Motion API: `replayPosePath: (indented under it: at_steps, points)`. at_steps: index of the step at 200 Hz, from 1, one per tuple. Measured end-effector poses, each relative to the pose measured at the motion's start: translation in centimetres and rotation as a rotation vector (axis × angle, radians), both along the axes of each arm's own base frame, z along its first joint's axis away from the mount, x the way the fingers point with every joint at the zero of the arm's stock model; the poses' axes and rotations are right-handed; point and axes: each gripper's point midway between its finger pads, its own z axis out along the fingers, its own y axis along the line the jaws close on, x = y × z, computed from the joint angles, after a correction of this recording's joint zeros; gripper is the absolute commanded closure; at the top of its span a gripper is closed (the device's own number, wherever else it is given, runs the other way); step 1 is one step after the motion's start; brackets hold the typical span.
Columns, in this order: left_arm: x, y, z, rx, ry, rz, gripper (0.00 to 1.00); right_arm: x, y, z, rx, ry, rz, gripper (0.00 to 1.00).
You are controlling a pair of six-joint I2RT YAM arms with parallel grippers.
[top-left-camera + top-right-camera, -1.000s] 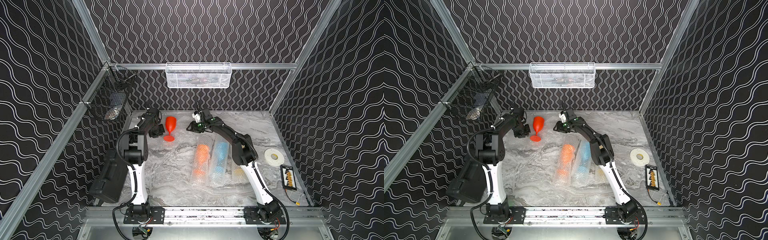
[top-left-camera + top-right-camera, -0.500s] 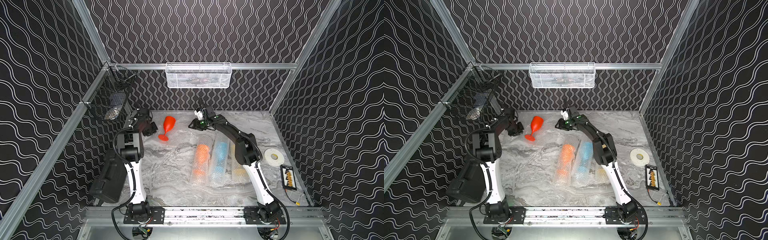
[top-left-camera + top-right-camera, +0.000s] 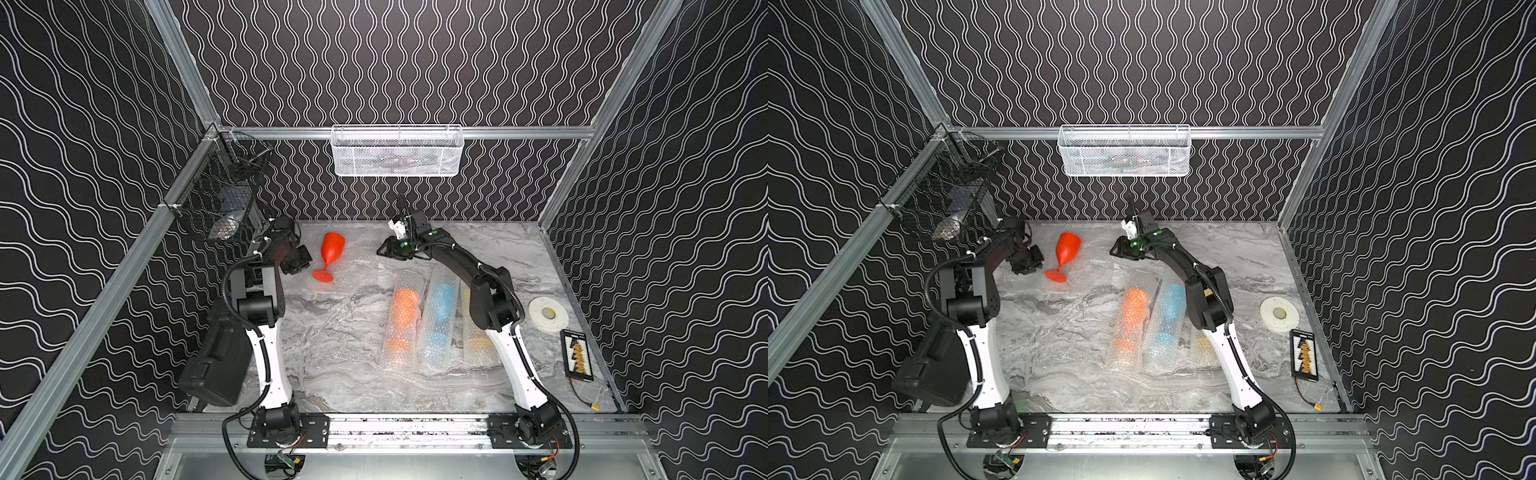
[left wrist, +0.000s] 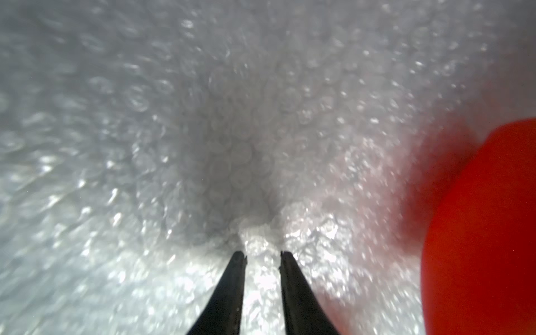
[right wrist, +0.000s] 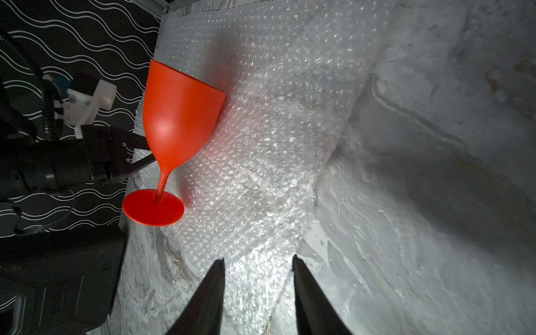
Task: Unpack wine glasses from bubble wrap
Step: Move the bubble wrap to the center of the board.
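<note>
Top views: left arm [image 3: 266,291] folded at the elbow, right arm [image 3: 457,262] stretched far back; red goblet [image 3: 331,251] tilted on the bubble wrap sheet [image 3: 359,259], between left gripper [image 3: 296,266] and right gripper [image 3: 1116,249].
Left wrist: left gripper [image 4: 262,255] pinches a puckered fold of the bubble wrap sheet [image 4: 232,116]; red goblet [image 4: 487,232] beside.
Right wrist: right gripper [image 5: 256,261] hovers over the sheet's edge.

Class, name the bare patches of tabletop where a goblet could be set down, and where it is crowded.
Bare marble lies between the left arm and the orange wrapped goblet, and at the back right beyond the tape roll. Crowded: the flat bubble wrap sheet under the red goblet.
</note>
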Motion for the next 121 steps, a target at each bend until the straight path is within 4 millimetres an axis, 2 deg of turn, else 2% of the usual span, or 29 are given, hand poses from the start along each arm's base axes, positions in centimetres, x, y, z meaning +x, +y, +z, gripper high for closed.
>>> replayPosePath:
  at_steps: [34,58,78,94,121]
  points:
    - [-0.3,-0.3,5.1,0.005,-0.083,-0.006,0.66,-1.8,1.9,0.0,-0.007,0.028,0.024,0.6]
    - [-0.9,-1.6,7.9,0.006,-0.128,-0.035,0.66,-1.4,1.6,0.2,-0.013,0.018,0.008,0.6]
    - [-1.6,-5.3,9.3,0.002,-0.147,-0.126,0.66,-1.0,0.6,-0.1,-0.029,0.021,-0.016,0.6]
    - [-2.4,-9.5,9.7,-0.013,-0.148,-0.214,0.66,-1.0,-0.5,0.0,-0.042,0.03,-0.035,0.6]
    - [-3.7,-16.8,9.2,-0.023,-0.133,-0.366,0.66,-0.8,-2.4,1.5,-0.044,0.025,-0.068,0.6]
